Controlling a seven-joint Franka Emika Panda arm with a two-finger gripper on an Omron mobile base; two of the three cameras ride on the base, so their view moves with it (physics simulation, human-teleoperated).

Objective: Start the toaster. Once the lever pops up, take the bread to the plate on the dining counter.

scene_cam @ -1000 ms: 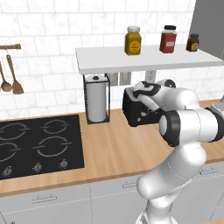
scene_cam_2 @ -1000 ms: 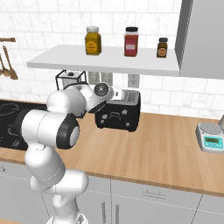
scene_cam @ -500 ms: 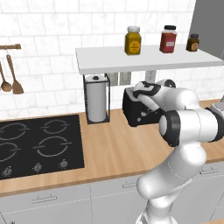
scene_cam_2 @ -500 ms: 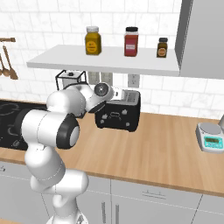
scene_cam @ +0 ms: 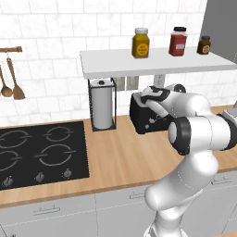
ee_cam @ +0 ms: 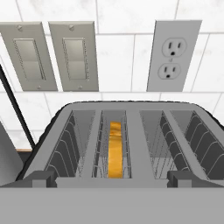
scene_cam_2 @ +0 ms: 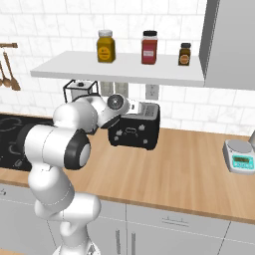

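Black toaster (scene_cam: 144, 115) sits on the wood counter (scene_cam: 120, 157) against the tiled wall, under the white shelf (scene_cam: 152, 62). We see the gripper (ee_cam: 112, 178) poised right over its top; in the hand view the two dark fingertips (ee_cam: 40, 178) stand wide apart with nothing between them, one near each end of the toaster's near edge. The bread (ee_cam: 115, 149) is down inside the second slot from the left, only its orange-brown crust edge showing. Behind the toaster on the wall are two light switches (ee_cam: 52, 56) and a power outlet (ee_cam: 173, 54). From the left base view, a paper towel holder (scene_cam: 102, 103) stands just left of the toaster, and the black cooktop (scene_cam: 41, 152) lies farther left. Three jars (scene_cam: 141, 43) stand on the shelf. A kitchen scale (scene_cam_2: 240, 155) rests on the counter, well off to the right.
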